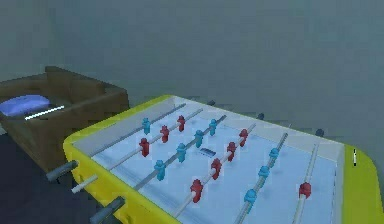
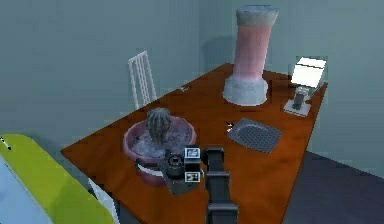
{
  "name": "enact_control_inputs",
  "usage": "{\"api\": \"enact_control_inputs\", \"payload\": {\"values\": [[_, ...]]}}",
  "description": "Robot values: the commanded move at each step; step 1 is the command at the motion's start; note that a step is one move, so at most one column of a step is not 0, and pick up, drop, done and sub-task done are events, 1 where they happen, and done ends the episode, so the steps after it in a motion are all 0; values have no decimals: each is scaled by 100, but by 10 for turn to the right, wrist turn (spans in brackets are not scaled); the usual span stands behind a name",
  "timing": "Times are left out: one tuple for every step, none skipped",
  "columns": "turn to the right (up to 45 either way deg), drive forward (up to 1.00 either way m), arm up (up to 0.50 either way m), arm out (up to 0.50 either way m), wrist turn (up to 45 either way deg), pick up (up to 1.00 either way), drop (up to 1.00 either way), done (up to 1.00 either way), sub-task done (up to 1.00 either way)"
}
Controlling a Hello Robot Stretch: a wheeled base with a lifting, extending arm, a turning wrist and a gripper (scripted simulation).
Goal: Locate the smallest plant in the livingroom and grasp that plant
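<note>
Brown table (image 2: pixel 200 100) in the arm side view: the plant (image 2: pixel 159 123), upright in a pink pot (image 2: pixel 150 152), stands just beyond the gripper (image 2: pixel 174 166), toward the view's left; whether the gripper holds anything cannot be told.

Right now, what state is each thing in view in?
plant: upright in a pink pot.
pot: standing on the table.
end effector: at the pot; cannot tell whether it holds anything.
pink cylinder: upright on the table.
dark pad: flat on the table.
chair: upright behind the table.
foosball table: standing, rods in place.
</note>
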Motion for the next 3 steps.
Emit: {"api": "enact_control_inputs", "payload": {"values": [[0, 0, 0, 0, 0, 100, 0, 0, 0], [0, 0, 10, 0, 0, 0, 0, 0, 0], [0, 0, 0, 0, 0, 0, 0, 100, 0]]}}
